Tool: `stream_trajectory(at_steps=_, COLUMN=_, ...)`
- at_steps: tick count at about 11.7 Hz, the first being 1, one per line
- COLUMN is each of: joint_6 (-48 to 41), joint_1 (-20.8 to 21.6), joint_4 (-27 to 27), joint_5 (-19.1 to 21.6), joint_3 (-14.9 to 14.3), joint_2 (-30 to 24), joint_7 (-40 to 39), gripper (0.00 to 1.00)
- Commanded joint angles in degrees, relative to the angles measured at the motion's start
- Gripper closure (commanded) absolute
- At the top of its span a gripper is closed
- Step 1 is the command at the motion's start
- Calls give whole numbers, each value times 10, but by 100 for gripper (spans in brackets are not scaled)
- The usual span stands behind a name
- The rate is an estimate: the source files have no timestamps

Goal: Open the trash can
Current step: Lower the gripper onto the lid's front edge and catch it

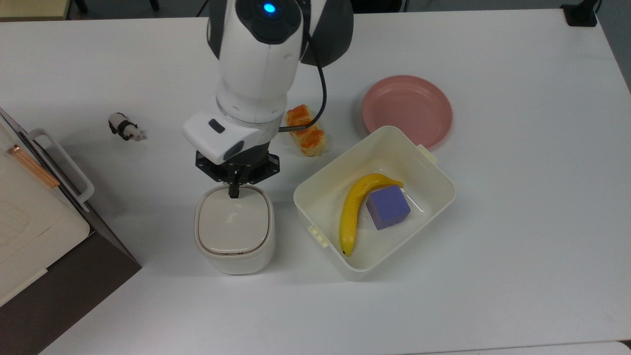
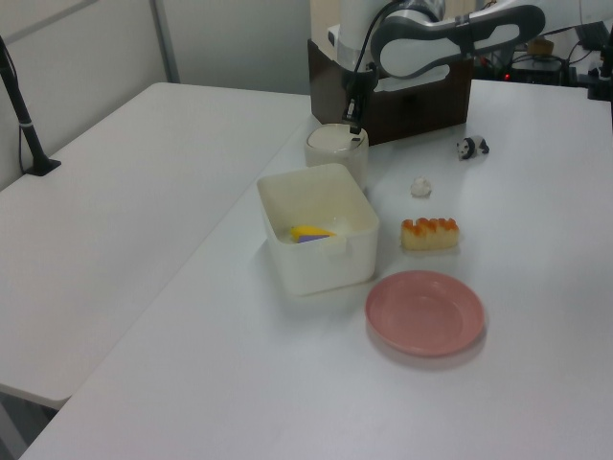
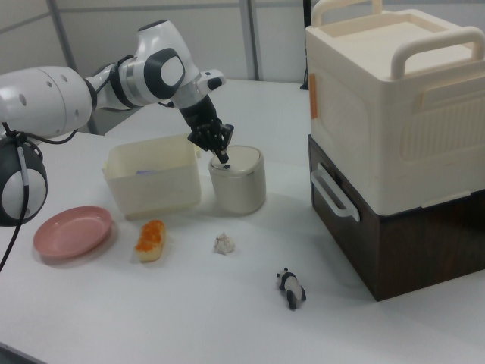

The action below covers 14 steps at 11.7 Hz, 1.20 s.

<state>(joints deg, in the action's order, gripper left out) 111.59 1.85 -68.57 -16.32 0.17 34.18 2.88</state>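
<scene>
The trash can (image 1: 234, 234) is a small cream-white bin with a flat beige lid, and the lid lies down flat. It also stands in the left view (image 2: 335, 151) and the right view (image 3: 238, 183). My gripper (image 1: 233, 189) points straight down with its fingers shut together. Their black tip hovers just above the lid's edge nearest the arm, over the small black button. In the left view the gripper (image 2: 354, 128) is just above the lid's right rim, and in the right view the gripper (image 3: 223, 158) is just above the lid's left rim.
A cream tub (image 1: 430, 162) holding a banana (image 1: 352, 209) and a purple cube (image 1: 388, 207) stands right of the can. A bread roll (image 1: 308, 133), a pink plate (image 1: 407, 109), a toy panda (image 1: 125, 127) and a large appliance (image 1: 29, 217) surround it. A crumpled white scrap (image 3: 224, 243) lies nearby.
</scene>
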Motion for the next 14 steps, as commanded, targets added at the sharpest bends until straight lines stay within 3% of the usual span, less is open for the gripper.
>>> stream_trajectory(at_steps=1, joint_6=-3, joint_1=12, joint_4=-16, joint_5=-20, joint_3=-1, joint_2=-3, joint_7=17, gripper=100)
stream_trajectory(at_steps=14, joint_6=1, joint_1=5, joint_4=-18, joint_5=-44, joint_3=-3, joint_2=16, joint_7=17, gripper=100)
